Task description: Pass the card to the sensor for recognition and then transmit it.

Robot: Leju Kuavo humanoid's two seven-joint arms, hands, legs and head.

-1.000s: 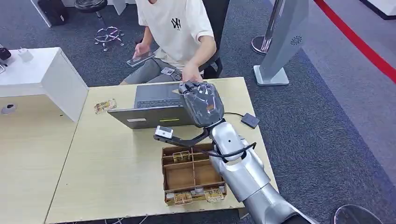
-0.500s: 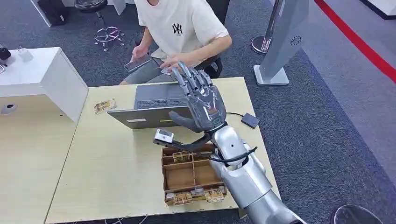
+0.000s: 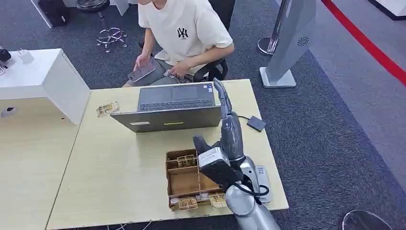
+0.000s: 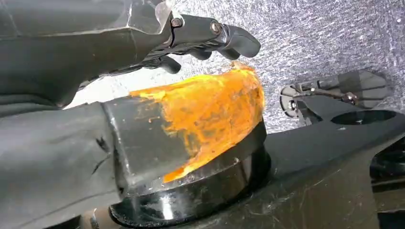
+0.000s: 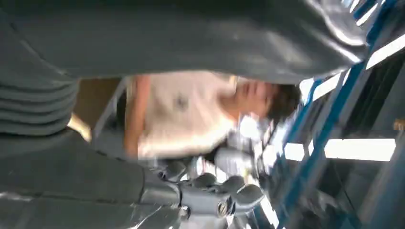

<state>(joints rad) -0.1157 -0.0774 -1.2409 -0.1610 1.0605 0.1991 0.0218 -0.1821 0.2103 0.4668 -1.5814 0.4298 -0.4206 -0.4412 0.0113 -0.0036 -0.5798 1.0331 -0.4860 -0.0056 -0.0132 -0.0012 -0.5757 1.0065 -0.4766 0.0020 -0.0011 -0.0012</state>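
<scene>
My right hand (image 3: 229, 129) stands edge-on above the table's right half, fingers stretched out toward the laptop (image 3: 172, 108), thumb apart, nothing in it. Its dark fingers (image 5: 215, 195) appear blurred in the right wrist view, with the person's white shirt (image 5: 186, 114) behind them. A small card (image 3: 172, 73) lies on the seated person's lap beside their hand. The black square sensor (image 3: 256, 123) sits on the table to the right of my forearm. My left hand (image 4: 200, 36) hangs over grey carpet, fingers loosely extended and holding nothing.
A wooden compartment tray (image 3: 173, 178) with several cards sits at the table's front edge under my arm. Another card packet (image 3: 107, 109) lies left of the laptop. A white device (image 3: 263, 176) lies near the front right corner. The person (image 3: 184, 33) holds a phone (image 3: 141, 72).
My right hand went from a closed fist near the person's hand to spread fingers, then drew back and turned edge-on. The person pulled their hand back to their lap.
</scene>
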